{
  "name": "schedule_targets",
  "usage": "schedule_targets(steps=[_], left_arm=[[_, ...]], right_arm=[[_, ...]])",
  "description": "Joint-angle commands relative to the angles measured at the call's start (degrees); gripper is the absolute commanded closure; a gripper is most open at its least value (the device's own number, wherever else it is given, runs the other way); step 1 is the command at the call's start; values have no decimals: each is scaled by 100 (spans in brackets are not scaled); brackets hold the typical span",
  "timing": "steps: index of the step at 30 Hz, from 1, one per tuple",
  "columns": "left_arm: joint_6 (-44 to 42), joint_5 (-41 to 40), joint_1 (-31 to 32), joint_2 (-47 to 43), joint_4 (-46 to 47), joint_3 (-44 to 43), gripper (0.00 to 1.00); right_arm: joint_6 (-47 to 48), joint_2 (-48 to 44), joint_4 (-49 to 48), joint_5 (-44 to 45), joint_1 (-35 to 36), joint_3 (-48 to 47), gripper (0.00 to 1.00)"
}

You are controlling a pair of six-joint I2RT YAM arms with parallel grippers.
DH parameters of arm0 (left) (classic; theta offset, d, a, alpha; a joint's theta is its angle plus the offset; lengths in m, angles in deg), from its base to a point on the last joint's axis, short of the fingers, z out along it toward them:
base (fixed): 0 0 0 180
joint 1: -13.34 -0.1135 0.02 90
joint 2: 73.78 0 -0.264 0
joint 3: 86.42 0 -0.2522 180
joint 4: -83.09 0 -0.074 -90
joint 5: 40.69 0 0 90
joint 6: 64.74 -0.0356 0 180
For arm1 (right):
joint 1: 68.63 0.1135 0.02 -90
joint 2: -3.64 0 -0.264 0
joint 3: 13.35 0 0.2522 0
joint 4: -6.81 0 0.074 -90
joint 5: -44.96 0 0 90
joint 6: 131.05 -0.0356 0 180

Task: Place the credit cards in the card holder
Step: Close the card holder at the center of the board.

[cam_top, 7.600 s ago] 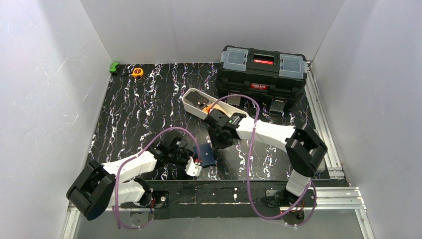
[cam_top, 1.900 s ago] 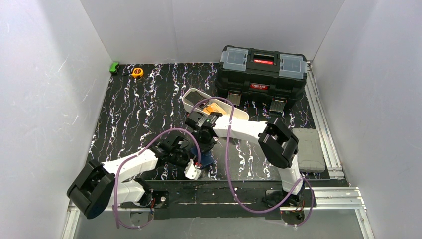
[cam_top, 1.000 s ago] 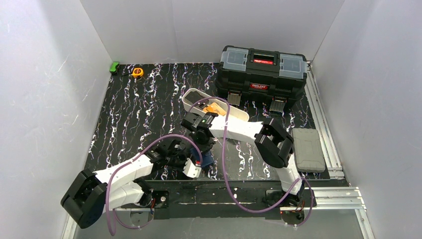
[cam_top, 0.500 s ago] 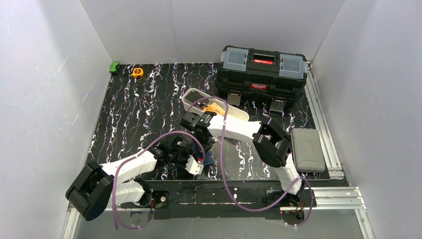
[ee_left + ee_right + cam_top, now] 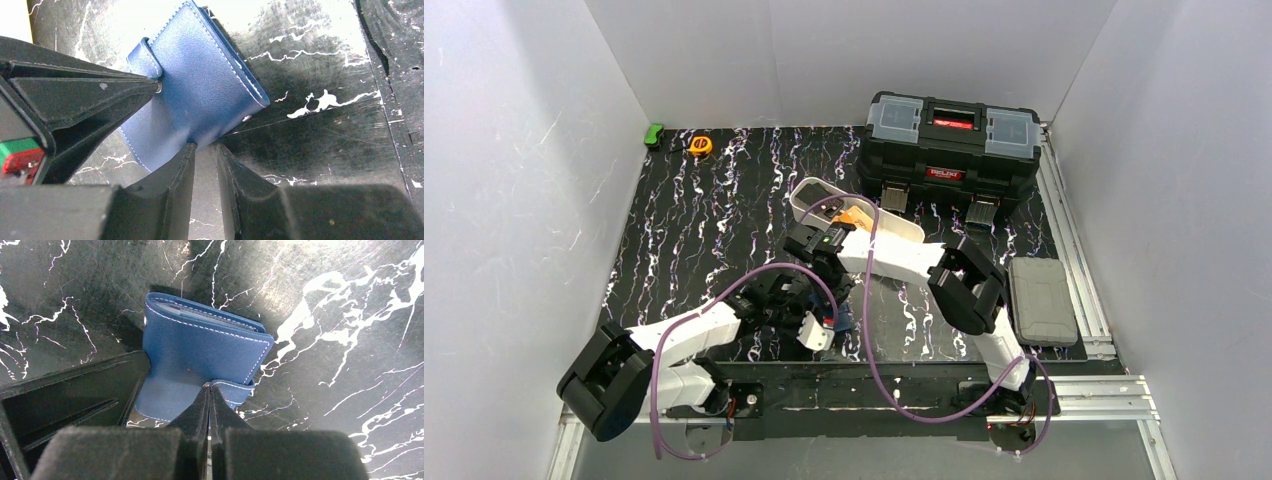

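The navy card holder lies folded on the black marbled table, also in the right wrist view, and is mostly hidden under both grippers in the top view. My left gripper pinches its near edge at the fingertips, with a narrow gap between the fingers. My right gripper is shut, its tips on the snap tab. A grey edge shows inside the fold. An orange-yellow card lies in the white tray. Dark cards are also visible there.
A big black toolbox stands at the back right, just behind the tray. A yellow tape measure and a green object sit at the back left. A grey case lies on the table beside the right rail.
My right gripper has come a little down and left onto the card holder. My left arm has stayed at the card holder with small shifts.
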Motion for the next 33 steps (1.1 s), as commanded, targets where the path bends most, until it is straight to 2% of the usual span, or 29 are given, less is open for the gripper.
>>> schedule_targets(steps=[1,8,17,21,33], left_arm=[[47,336,162,85,-203,-31,76],[141,257,173,10,-484,-113,77],[204,174,175,-48,-729,-221,77],[223,175,199,-47,-738,-260,77],[236,146,206,-111,-736,-155,77]], right_arm=[[-37,619,-652,-433,150,327,99],[-9,331,-1129,-663,150,805,77],[-84,53,-1504,-582,184,1215,77],[-25,-213,-1561,-506,194,1270,71],[-69,-814,-1837,-340,178,1629,71]])
